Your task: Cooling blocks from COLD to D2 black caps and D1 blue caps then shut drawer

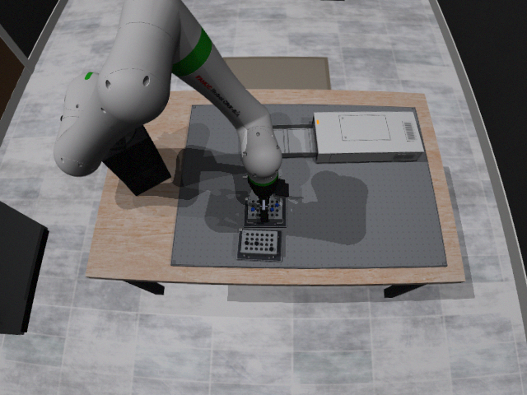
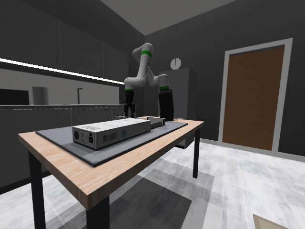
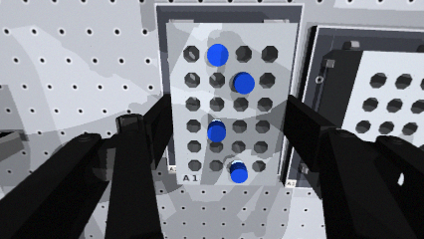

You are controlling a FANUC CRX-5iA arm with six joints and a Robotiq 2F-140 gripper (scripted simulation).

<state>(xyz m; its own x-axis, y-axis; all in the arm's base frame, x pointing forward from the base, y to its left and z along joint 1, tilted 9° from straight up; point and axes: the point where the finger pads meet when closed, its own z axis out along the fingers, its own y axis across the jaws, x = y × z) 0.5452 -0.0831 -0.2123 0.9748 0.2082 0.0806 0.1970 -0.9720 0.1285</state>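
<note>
The blue-capped block (image 1: 255, 219) (image 3: 229, 36) lies level at slot D1 (image 1: 284, 224) (image 3: 162, 47), within its outline. My gripper (image 1: 263, 212) (image 2: 129, 116) (image 3: 227, 110) is shut on it, one finger on each long side. Four blue caps show in its bores. Whether its underside touches the slot is hidden. The black-capped block (image 1: 260, 251) (image 3: 393, 61) lies in slot D2 (image 1: 266, 257) (image 3: 325, 39), caps in its bores. The drawer (image 1: 297, 142) (image 2: 156, 121) of COLD (image 1: 366, 146) (image 2: 113, 128) stands open; its visible part holds no block. The lamp (image 1: 317, 122) glows orange.
The perforated deck (image 1: 395, 212) (image 2: 59, 134) lies on the wooden table (image 1: 128, 238) (image 2: 147, 157). D2 lies right beside D1, close to one gripper finger in the wrist view. The black robot pedestal (image 1: 138, 169) (image 2: 166, 106) stands on the table beside the deck.
</note>
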